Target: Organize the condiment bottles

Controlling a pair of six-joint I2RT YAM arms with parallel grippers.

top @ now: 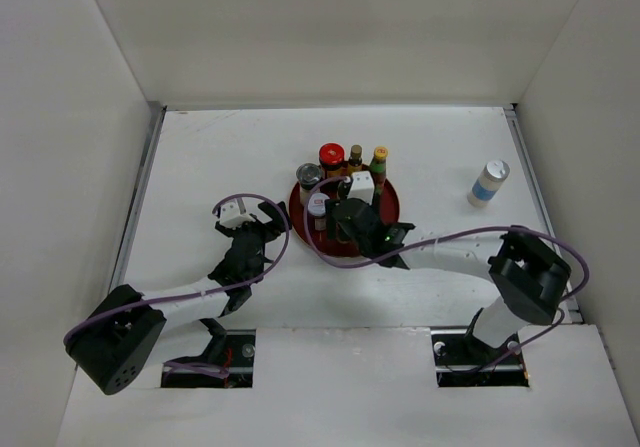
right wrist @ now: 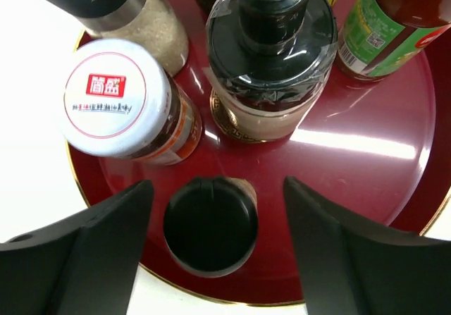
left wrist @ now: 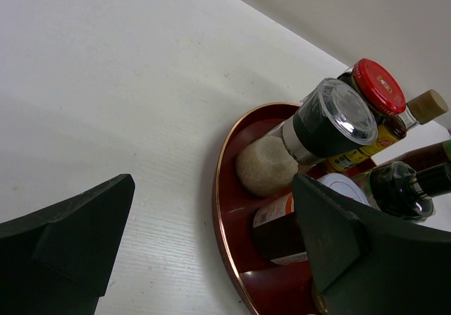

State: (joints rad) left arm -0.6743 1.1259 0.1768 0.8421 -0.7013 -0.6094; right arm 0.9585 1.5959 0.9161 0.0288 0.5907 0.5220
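Several condiment bottles stand on the red round tray (top: 389,207): a red-capped jar (top: 331,155), a grey-lidded grinder (top: 309,176), a white-lidded jar (top: 318,205) and two yellow-capped sauce bottles (top: 379,156). A white blue-banded shaker (top: 489,182) stands alone on the table at the right. My right gripper (top: 350,215) is open over the tray's near side. In the right wrist view its fingers straddle a small black-capped jar (right wrist: 210,225) without touching it. My left gripper (top: 252,229) is open and empty just left of the tray.
In the left wrist view the tray rim (left wrist: 224,209) lies close to my right finger (left wrist: 338,237), with the grinder (left wrist: 328,121) and red-capped jar (left wrist: 377,86) behind. White walls enclose the table on three sides.
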